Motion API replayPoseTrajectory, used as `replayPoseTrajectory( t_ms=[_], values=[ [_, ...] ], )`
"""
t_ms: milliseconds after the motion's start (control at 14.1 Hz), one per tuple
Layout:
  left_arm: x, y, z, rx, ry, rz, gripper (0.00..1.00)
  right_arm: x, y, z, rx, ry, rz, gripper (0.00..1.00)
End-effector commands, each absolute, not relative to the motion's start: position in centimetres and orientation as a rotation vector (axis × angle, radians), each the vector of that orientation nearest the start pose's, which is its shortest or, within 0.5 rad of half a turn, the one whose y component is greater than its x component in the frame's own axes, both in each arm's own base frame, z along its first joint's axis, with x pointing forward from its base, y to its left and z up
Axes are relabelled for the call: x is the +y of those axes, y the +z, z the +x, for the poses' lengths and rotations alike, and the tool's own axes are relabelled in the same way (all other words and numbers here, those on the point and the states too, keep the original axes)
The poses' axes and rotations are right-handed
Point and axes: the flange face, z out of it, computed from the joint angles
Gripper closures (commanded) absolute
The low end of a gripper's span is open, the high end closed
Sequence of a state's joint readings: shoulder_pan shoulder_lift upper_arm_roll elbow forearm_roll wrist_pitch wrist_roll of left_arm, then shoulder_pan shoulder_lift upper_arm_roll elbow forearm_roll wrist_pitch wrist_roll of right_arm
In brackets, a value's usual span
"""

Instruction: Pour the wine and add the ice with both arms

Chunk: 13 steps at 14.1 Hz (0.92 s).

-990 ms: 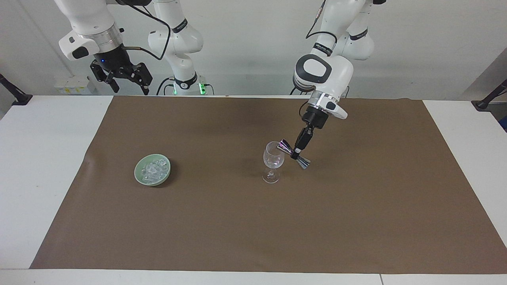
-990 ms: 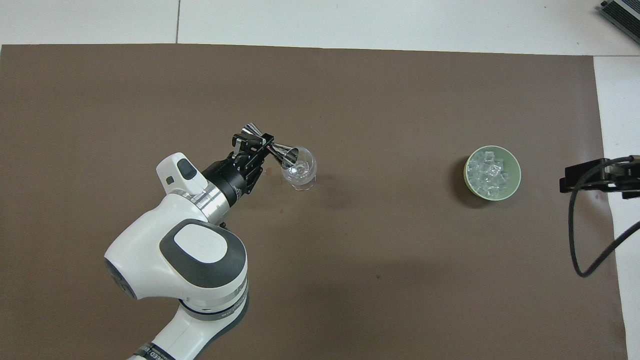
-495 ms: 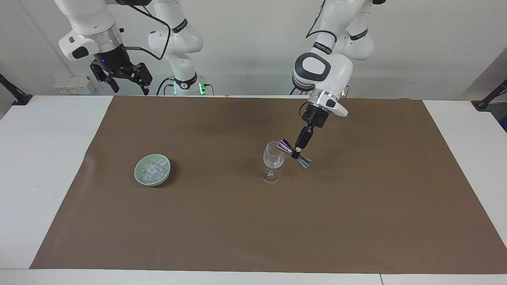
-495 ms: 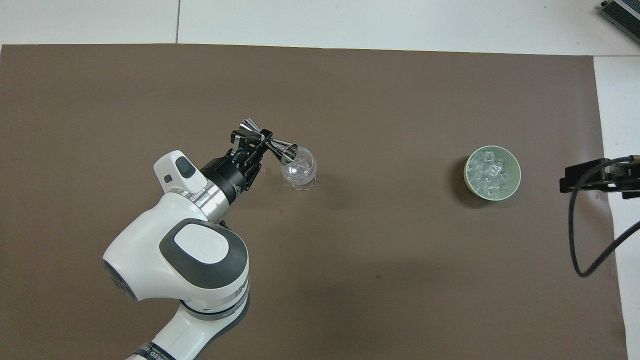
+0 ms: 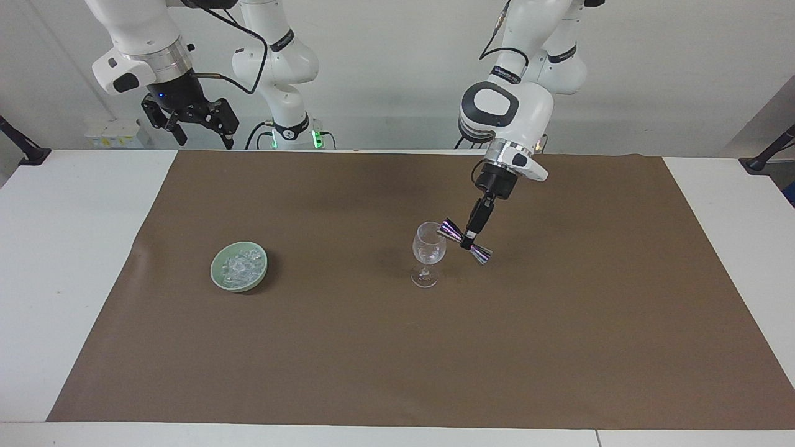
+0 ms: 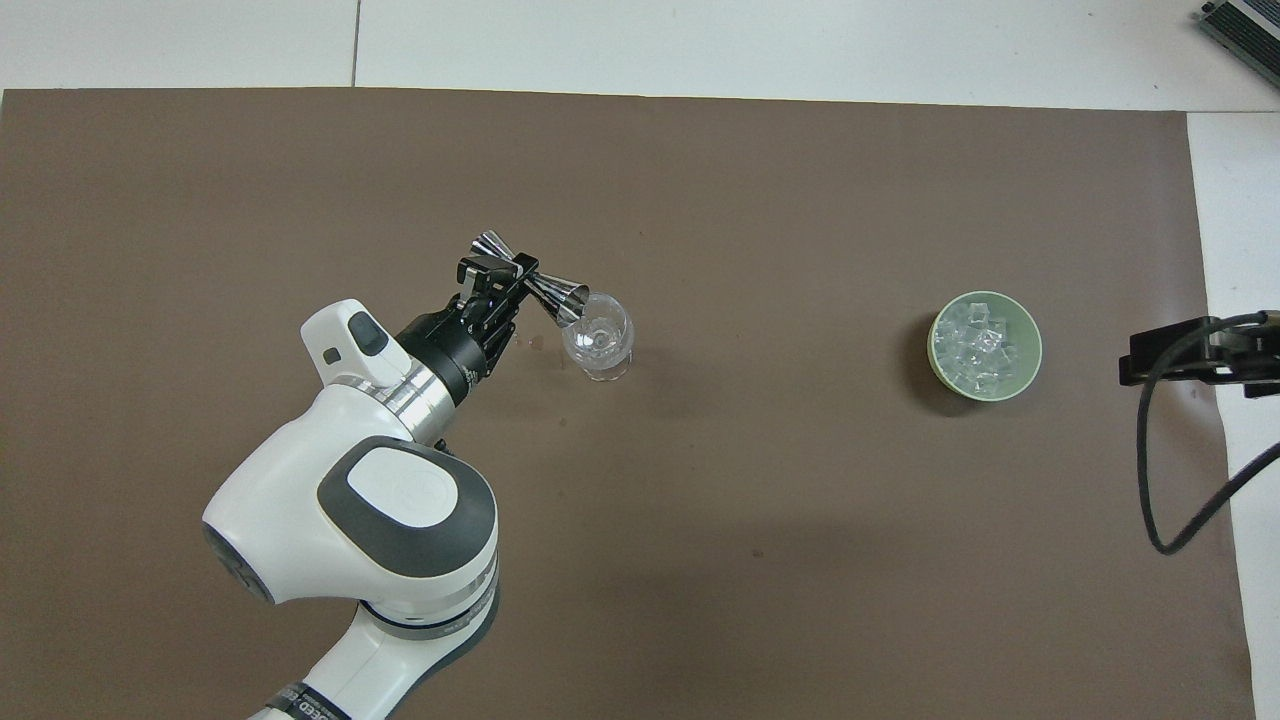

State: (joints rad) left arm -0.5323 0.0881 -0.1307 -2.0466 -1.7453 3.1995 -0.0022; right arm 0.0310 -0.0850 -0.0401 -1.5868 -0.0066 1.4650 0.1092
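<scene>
left arm leans out over the brown mat [image 5: 559, 347], its left gripper [image 5: 471, 236] angled down, fingers pinching the waist of a metal jigger [image 5: 464, 240] tipped at the rim of the wine glass [image 5: 428, 251]. right gripper [image 5: 197, 127] waits high by its base, fingers spread. overhead, the jigger's mouth meets the glass rim, and the ice [image 6: 978, 342] sits piled in the green bowl [image 6: 1030, 365] toward the right arm's end of the surface.

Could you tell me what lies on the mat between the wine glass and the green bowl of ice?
Nothing: between wine glass and bowl, the overhead view shows bare brown mat.
</scene>
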Motion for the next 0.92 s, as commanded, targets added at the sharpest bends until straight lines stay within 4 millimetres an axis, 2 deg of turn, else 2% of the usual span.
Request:
replayPoseTrajectory(
  t_ms=[0, 848],
  values=[
    [-27.6, 44.3, 49.8, 1.135, 0.517, 1.859, 1.00, -0.8, 65.4, 50.9, 0.164, 0.061, -3.125, 0.00],
    [-28.9, 44.8, 49.9, 0.999, 0.599, 1.945, 1.00, -0.7, 65.4, 50.9, 0.161, 0.061, -3.125, 0.00]
  ],
)
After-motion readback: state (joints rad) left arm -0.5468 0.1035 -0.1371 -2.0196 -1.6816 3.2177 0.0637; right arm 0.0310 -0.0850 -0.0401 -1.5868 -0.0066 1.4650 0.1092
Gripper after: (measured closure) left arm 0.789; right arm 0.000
